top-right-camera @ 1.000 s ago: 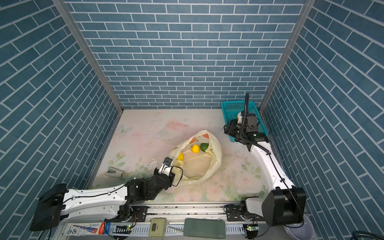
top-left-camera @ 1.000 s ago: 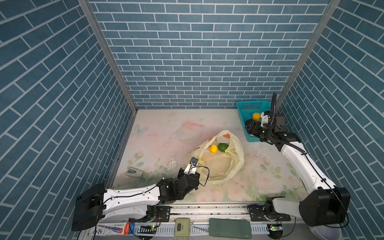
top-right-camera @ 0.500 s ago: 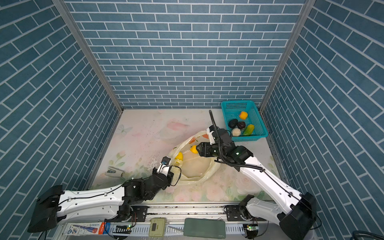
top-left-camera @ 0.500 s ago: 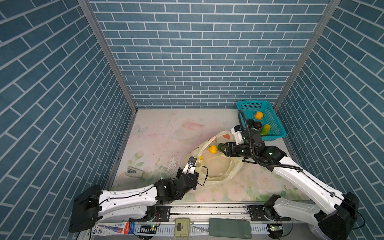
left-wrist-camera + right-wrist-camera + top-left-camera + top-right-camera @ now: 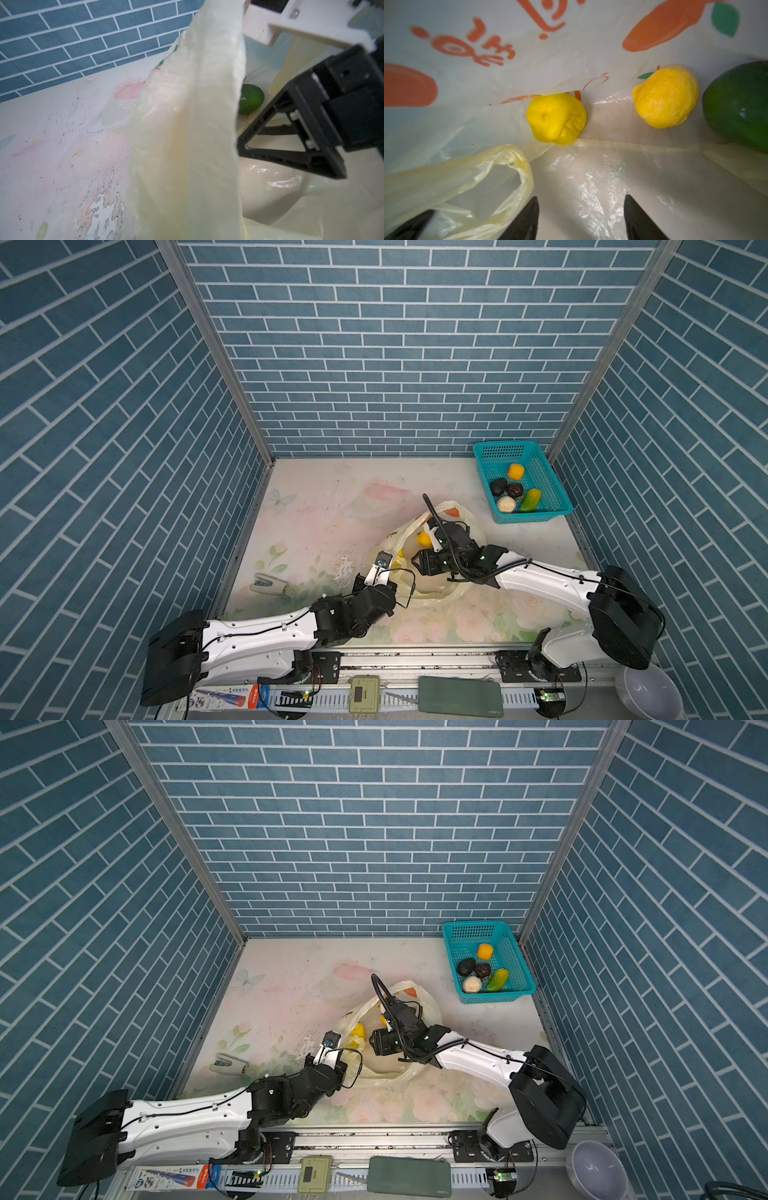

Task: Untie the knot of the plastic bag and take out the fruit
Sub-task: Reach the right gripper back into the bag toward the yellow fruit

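Right gripper (image 5: pixel 581 198) open, empty, in bag (image 5: pixel 591 176): centre on yellow fruit (image 5: pixel 556 119) before closing; left gripper (image 5: pixel 384 572) clamped on bag rim.

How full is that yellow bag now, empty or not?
Not empty. Inside the plastic bag, the right wrist view shows three pieces: a yellow fruit, an orange-yellow fruit and a green fruit.

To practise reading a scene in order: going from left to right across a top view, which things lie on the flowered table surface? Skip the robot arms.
small grey object → plastic bag → teal basket
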Robot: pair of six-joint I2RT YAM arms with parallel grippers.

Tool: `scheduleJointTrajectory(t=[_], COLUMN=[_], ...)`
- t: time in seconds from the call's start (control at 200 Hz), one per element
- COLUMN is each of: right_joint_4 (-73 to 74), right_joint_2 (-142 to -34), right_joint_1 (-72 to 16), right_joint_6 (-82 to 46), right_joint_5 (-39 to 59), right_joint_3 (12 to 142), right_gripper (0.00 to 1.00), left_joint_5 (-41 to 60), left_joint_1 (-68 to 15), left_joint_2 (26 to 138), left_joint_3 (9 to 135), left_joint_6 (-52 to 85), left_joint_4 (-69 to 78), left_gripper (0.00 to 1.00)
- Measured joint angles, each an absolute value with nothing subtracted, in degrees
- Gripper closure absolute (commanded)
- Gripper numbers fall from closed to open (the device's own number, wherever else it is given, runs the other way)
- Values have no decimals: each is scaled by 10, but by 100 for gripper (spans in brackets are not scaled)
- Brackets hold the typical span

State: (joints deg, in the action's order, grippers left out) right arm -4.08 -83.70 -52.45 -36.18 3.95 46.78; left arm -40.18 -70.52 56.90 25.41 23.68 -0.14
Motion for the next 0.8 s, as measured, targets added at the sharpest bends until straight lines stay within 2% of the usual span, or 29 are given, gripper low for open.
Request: scheduleJointTrajectory(t=[0.235,0.415,0.8], right_joint_4=[63,149,232], right_joint_2=[-927,-991,-1032], right_joint_1=[-528,-528,-528], right_joint_6=[-395,-445,-493], right_joint_5=[43,41,21], right_joint_3=[463,463,492], right_gripper=[36,31,26], left_joint_5=[-395,-381,-347], left_joint_1=[-700,-696,-688], left_joint_2=[567,561,550], left_joint_3=[254,254,233], left_joint_6=[240,241,243], left_joint_4=[-2,-5,-13], left_gripper=[100,100,100])
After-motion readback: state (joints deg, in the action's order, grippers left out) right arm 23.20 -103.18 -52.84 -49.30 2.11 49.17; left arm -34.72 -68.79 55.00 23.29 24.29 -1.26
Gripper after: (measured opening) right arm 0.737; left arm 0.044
